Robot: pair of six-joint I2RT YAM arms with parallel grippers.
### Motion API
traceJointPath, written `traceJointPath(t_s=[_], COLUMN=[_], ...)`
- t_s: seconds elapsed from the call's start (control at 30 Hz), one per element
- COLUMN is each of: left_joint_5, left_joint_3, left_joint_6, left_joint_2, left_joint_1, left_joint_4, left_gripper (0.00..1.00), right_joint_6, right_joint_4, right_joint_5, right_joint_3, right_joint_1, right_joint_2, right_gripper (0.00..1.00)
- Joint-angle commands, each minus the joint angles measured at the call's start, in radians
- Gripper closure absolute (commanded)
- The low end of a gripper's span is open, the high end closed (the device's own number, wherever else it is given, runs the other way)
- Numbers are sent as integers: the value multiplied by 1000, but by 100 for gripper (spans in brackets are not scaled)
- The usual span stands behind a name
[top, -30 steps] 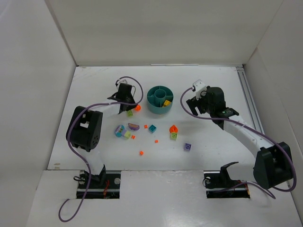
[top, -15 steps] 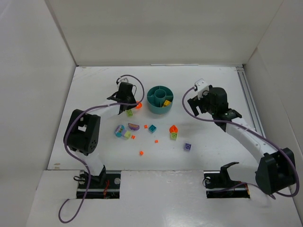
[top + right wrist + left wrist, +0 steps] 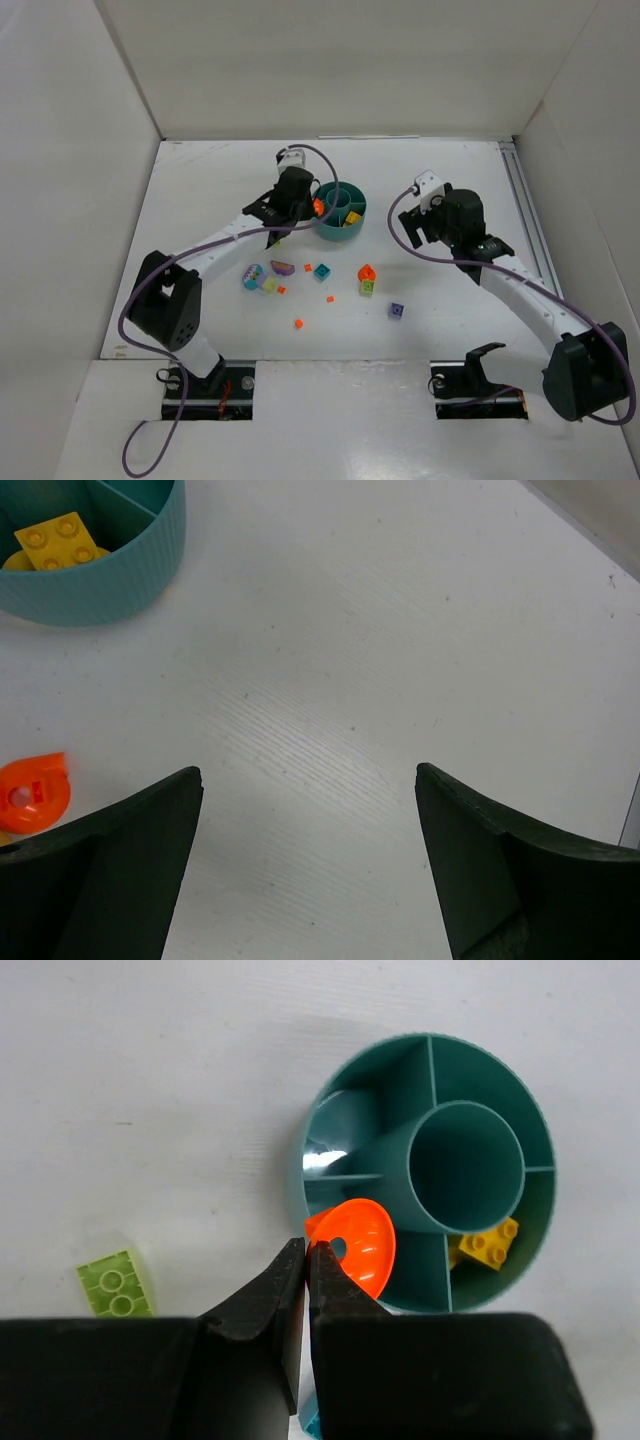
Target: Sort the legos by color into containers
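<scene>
The round teal dish (image 3: 345, 238) stands at the table's back middle, with yellow bricks (image 3: 350, 219) in one wedge. My left gripper (image 3: 312, 208) is shut on an orange curved piece (image 3: 362, 1248) and holds it over the dish's left rim (image 3: 318, 1120), beside the central cup (image 3: 465, 1165). My right gripper (image 3: 415, 228) is open and empty over bare table, right of the dish (image 3: 110, 580). Loose legos lie in front: an orange one (image 3: 366, 271), lime (image 3: 367, 288), purple (image 3: 397, 311), teal (image 3: 322, 271).
A lime brick (image 3: 117, 1282) lies left of the dish. A purple piece (image 3: 282, 267) and a teal and lime cluster (image 3: 255, 277) lie front left. Tiny orange bits (image 3: 298, 323) are scattered in front. White walls enclose the table on three sides.
My left gripper has moved right with the orange piece, from beside the lime brick to over the dish's left rim. The right arm has shifted slightly.
</scene>
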Motion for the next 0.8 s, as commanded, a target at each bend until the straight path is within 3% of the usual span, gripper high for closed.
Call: traceJointPath(t_s=[0.0, 0.1, 0.47, 0.77], left_joint_5=[-149, -182, -146, -128], left_joint_3=[124, 200, 259, 270], left_joint_6=[-19, -57, -84, -84], left_joint_2=[41, 104, 158, 179], left_joint_1=[-18, -39, -39, -49], left_joint_4=[-133, -193, -205, -214], left_gripper=[100, 100, 100, 84], right_joint_6=[6, -3, -12, -12], right_joint_4=[42, 42, 42, 42], right_joint_5=[4, 4, 4, 4], right_joint_3=[-7, -7, -17, -35], right_joint_1=[-6, -6, -34, -52], right_joint_2=[-34, -34, -43, -62], right_gripper=[8, 8, 8, 8])
